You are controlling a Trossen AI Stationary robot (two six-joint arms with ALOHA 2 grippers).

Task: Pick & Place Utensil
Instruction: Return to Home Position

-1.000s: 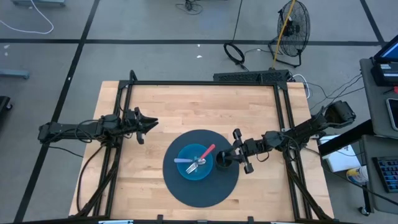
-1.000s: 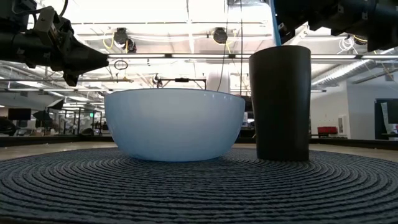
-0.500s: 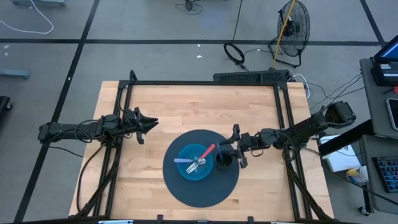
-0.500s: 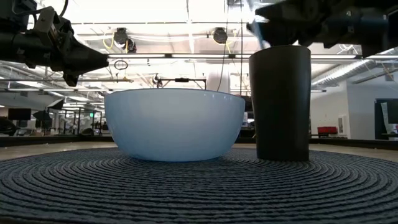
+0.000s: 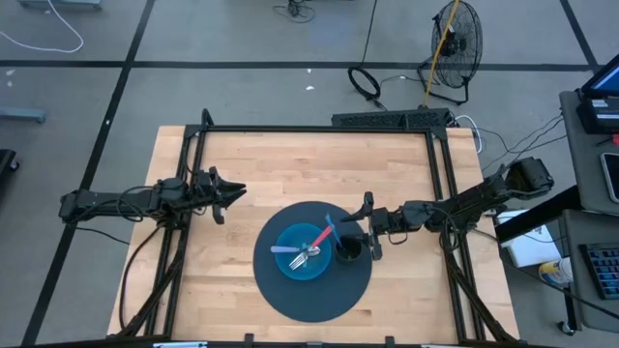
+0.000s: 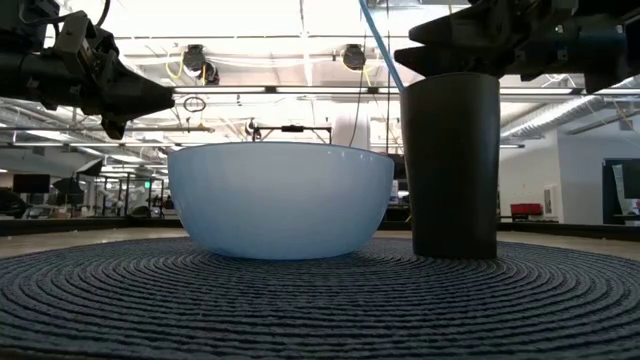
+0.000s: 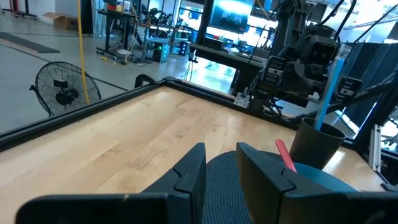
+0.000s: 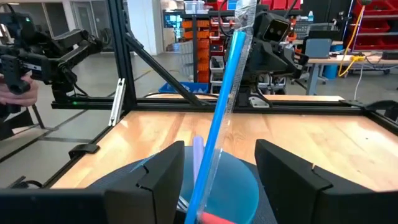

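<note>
A blue-handled utensil (image 8: 224,106) stands in the black cup (image 6: 450,165), lower end inside, its handle leaning over the rim toward the blue bowl (image 6: 280,200). Cup and bowl sit on a dark round mat (image 5: 319,295). The bowl holds a silver fork (image 5: 304,257), a red-handled utensil (image 5: 323,235) and a pale-handled one (image 5: 283,248). My right gripper (image 5: 367,230) hovers level just right of the cup, open, its fingers (image 8: 163,171) standing on either side of the blue handle without touching it. My left gripper (image 5: 239,190) waits mostly shut at the table's left, above the wood.
Black frame rails (image 5: 314,129) border the wooden table (image 5: 290,164). Bare wood lies between the mat and the far rail, and to the mat's left. A fan (image 5: 455,39) and cables lie on the floor beyond the far edge.
My right gripper has opened and let go of the blue utensil, swinging level a little toward the far edge. The utensil, upright in the cup before, has tipped so that its top leans toward the bowl while its lower end stays in the cup.
</note>
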